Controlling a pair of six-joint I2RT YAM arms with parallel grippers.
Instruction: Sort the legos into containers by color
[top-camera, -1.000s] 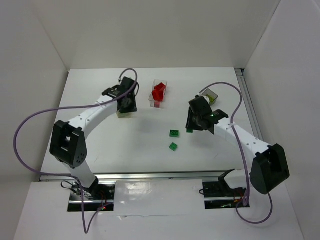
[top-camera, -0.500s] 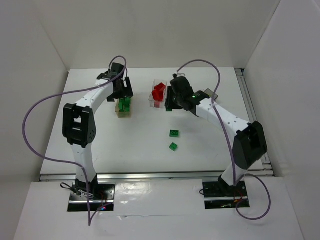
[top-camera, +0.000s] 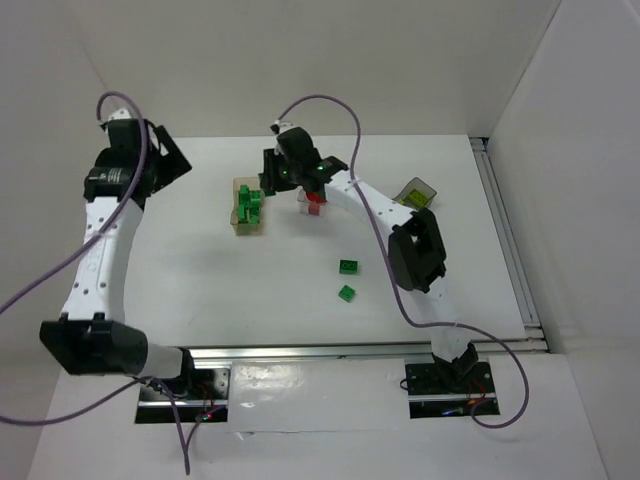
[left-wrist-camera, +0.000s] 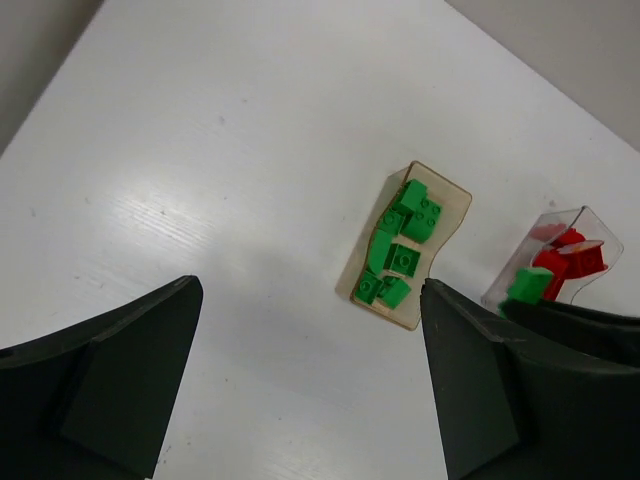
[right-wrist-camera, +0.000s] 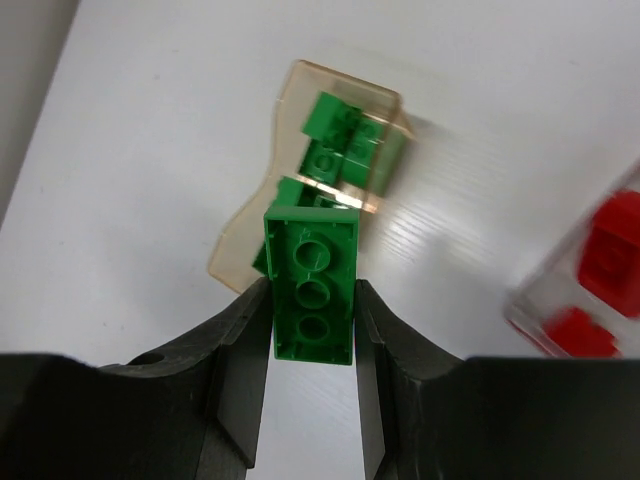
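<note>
The left gripper (left-wrist-camera: 310, 287) was seen spread wide and empty, well apart from the work. At the edge of the tan container (left-wrist-camera: 455, 197), heaped with green legos (left-wrist-camera: 405, 258), a green brick (right-wrist-camera: 310, 245) was clamped in the right gripper (right-wrist-camera: 311, 288). Released there, it could be bounced off the heap or dropped outside; the clear container (left-wrist-camera: 575, 222) of red bricks might be knocked by the arm.

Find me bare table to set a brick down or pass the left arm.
Widest bare patch: near-left table, bounded by the tan container, the loose green bricks and the near edge. Crowded: between tan container and clear container, where the right gripper holds a green brick. The left gripper hangs open above the far-left corner.
</note>
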